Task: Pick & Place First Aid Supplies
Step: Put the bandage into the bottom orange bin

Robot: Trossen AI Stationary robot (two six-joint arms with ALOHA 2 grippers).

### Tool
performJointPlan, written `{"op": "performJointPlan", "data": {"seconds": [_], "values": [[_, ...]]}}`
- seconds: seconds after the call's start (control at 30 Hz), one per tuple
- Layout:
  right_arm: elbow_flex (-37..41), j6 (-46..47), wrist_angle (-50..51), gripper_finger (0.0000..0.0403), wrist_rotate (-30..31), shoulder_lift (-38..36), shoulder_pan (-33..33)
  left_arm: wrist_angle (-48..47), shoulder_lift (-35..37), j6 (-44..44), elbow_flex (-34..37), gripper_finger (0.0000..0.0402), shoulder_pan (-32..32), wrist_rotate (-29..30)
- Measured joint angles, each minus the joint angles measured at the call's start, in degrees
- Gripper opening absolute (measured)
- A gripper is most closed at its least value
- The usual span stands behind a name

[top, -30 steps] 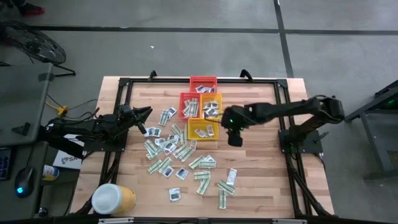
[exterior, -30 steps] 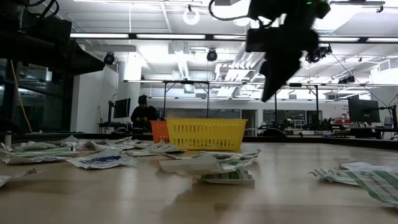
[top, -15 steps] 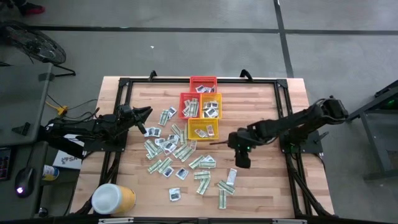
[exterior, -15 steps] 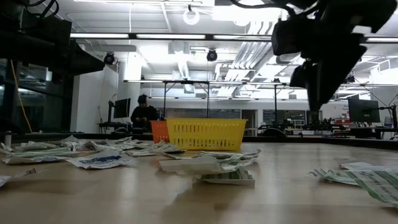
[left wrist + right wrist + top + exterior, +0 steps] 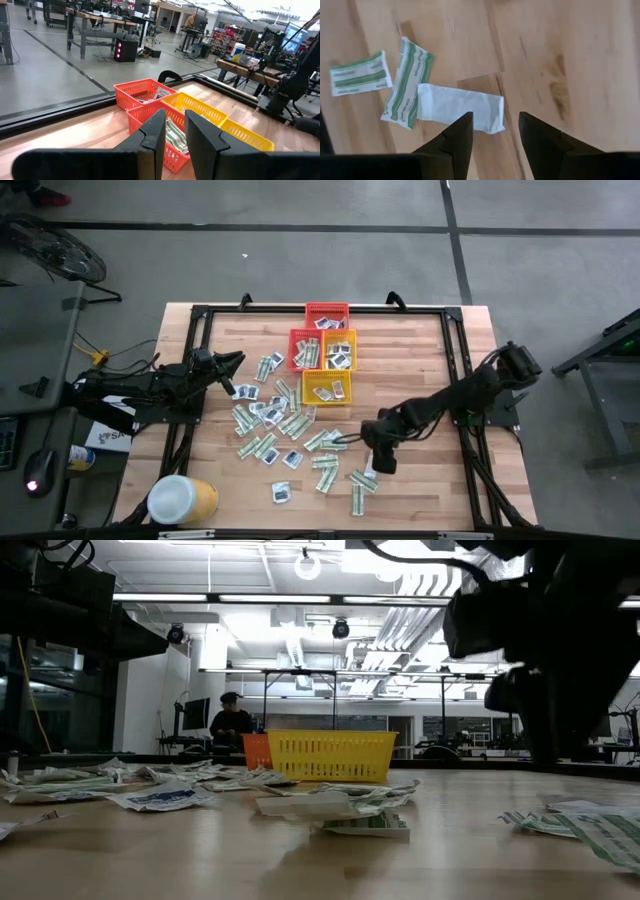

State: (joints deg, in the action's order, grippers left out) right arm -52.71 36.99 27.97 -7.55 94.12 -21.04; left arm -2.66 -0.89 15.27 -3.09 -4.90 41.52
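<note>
Several first aid packets, green-and-white strips and white squares, lie flat and scattered across the middle of the table. My right gripper hangs open above the near right part of the pile, fingers pointing down. In the right wrist view a white oblong packet lies on the wood just ahead of the gripper, beside two green-striped strips. It touches none of them. My left gripper waits at the pile's left edge, slightly open, holding nothing.
Two red baskets, an orange one and a yellow one stand in a cluster at the far middle, with packets inside. A yellow tub with a white lid sits at the near left corner. Bare wood lies to the right.
My right gripper has travelled from beside the yellow basket toward the table's near edge and come down, and now hangs low over the packets at the near right of the pile. The packets have stayed where they were.
</note>
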Motion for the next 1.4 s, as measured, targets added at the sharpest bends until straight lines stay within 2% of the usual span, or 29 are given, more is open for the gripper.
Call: {"op": "performJointPlan", "data": {"seconds": [0.23,0.5,0.6,0.97,1.2,1.4], "values": [[-0.39,2.91,-0.42,0.0151,3.10,4.44,-2.10,0.00,0.02,0.00,0.00,0.0073,0.01,0.00],[-0.66,5.25,-1.93,0.0143,3.59,7.12,-2.05,0.00,0.00,0.00,0.00,0.0073,0.00,-0.02],[-0.72,6.32,-1.77,0.0123,4.00,7.72,-2.01,0.00,0.01,0.00,0.00,0.0073,0.00,-0.02],[-0.63,6.09,-0.20,0.0010,9.33,7.89,-2.06,0.00,0.00,0.00,0.00,0.0073,0.01,-0.04],[-0.30,3.47,-0.61,0.0003,9.87,5.48,-1.48,0.00,0.01,0.00,0.00,0.0073,0.01,-0.04],[-1.83,-2.55,-0.08,0.0002,14.76,0.77,0.92,0.00,0.00,0.00,0.00,0.0073,-0.01,-0.07]]}}
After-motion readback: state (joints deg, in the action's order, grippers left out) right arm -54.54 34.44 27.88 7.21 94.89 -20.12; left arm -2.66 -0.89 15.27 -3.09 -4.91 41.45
